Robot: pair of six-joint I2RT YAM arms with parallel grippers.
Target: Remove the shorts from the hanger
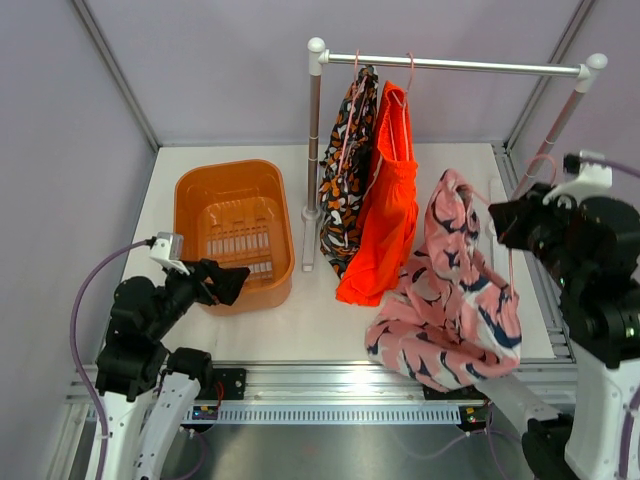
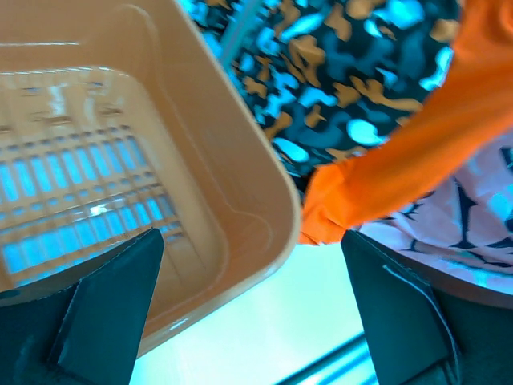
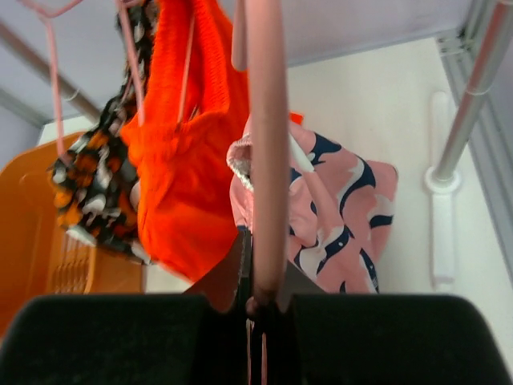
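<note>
The white table carries the clothes rack, whose left post stands on a short white foot bar near the middle of the surface. Left of that post and just beside it, an orange basket sits flat on the table. Right of the post and nearer the front edge, the pink shorts lie heaped on the surface, their upper end lifted off it.

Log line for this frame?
right pincer: shut on hanger | pink shorts: on hanger, bottom on table | left pincer: open, empty, by basket | orange shorts, black shorts: on rail
</note>
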